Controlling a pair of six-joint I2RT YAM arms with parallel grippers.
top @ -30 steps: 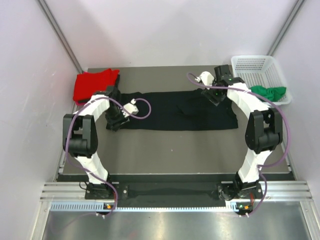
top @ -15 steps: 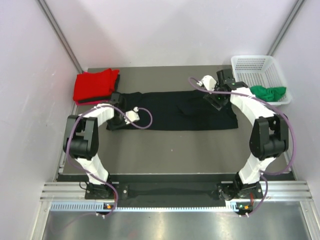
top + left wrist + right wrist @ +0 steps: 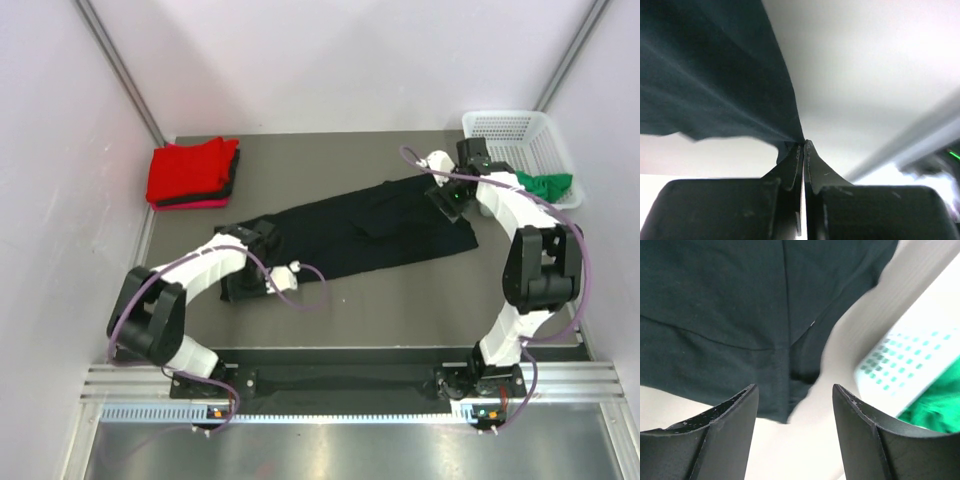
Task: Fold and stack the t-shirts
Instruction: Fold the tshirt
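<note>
the black t-shirt [image 3: 360, 232] lies on the grey table [image 3: 400, 300] as a long, narrow band of plain dark cloth, mostly flat, with soft creases near its middle. its long axis runs on a slant, from a near-left end by the left arm up to a far-right end close to the white basket [image 3: 505, 130]. in the left wrist view the cloth [image 3: 710, 70] fans out from one pinched point, with taut folds running down to that point.

the left gripper [image 3: 243, 285] sits at the shirt's near-left end. its jaws are pressed together on the cloth's edge, seen up close at the fingertips [image 3: 803, 145].

the right gripper [image 3: 455, 200] is over the shirt's far-right end, its jaws spread wide. from its own camera the shirt [image 3: 740, 305] lies below and ahead of the gripper [image 3: 795, 390], with a hem and a seam in sight; whether the fingers touch the cloth i cannot tell.

a folded red t-shirt [image 3: 190, 170] lies at the far-left corner of the table, on top of other folded cloth, with a pink edge showing under it. a green t-shirt [image 3: 540, 185] lies crumpled in the basket.
</note>
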